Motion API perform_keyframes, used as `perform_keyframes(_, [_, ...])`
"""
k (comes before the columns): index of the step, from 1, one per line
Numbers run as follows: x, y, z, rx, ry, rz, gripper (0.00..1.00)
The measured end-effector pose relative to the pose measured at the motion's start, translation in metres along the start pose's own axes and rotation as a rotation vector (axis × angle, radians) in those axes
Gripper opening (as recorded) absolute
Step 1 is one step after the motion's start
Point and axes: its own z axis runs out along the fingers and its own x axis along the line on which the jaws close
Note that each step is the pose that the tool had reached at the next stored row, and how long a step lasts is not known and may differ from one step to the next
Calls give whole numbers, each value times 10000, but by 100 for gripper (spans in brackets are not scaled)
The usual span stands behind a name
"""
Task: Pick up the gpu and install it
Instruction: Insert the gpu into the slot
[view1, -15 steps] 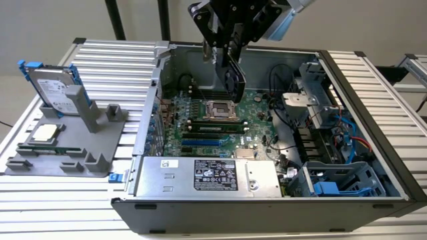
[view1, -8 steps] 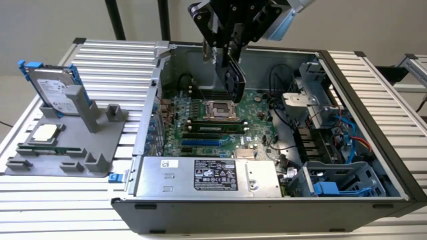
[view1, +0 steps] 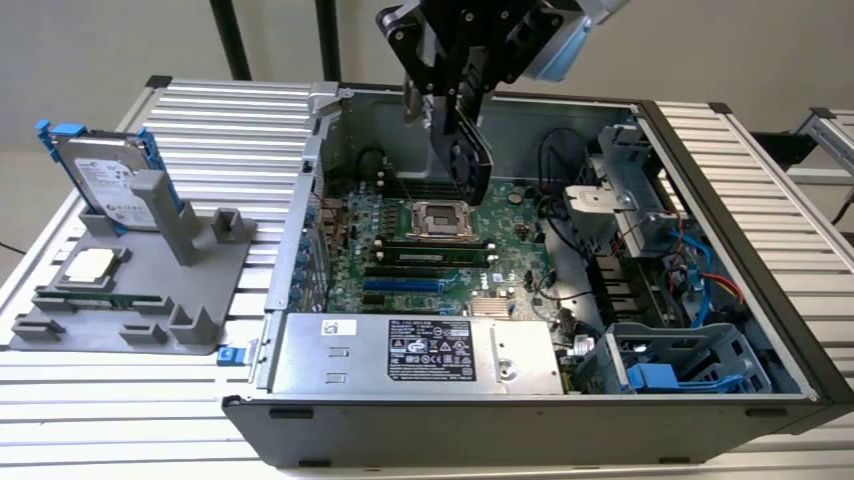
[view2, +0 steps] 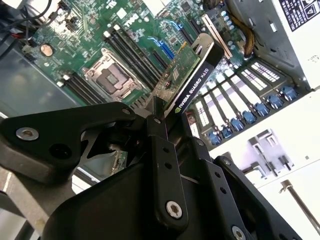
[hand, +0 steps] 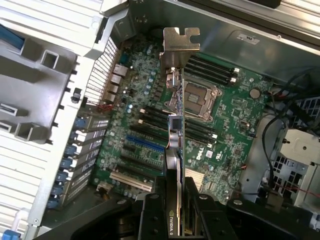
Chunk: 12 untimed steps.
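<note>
My gripper (view1: 455, 98) hangs over the open computer case (view1: 727, 170), shut on the gpu (view1: 469, 150). The card is held on edge, well above the green motherboard (view1: 514, 225) and touching nothing. In the second wrist view the gpu (view2: 189, 76) shows its green board face and a black edge, sticking out from the gripper (view2: 161, 114). The first wrist view looks along the gpu (hand: 176, 132) from the gripper (hand: 177, 189) to its silver bracket (hand: 180, 44) at the far end. Below lie the blue expansion slot (hand: 145, 145) and the processor socket (hand: 199, 100).
A grey fixture (view1: 160, 290) at the exterior view's left holds a silver hard drive (view1: 114, 185) with blue rails, a processor chip (view1: 91, 265) and a memory stick (view1: 80, 297). Inside the case sit a power supply (view1: 414, 350), a drive cage (view1: 681, 365) and loose cables (view1: 694, 265).
</note>
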Motion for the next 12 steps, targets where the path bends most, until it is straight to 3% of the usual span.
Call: perform_keyframes(12, [0, 0, 0, -4, 31, -639, 0])
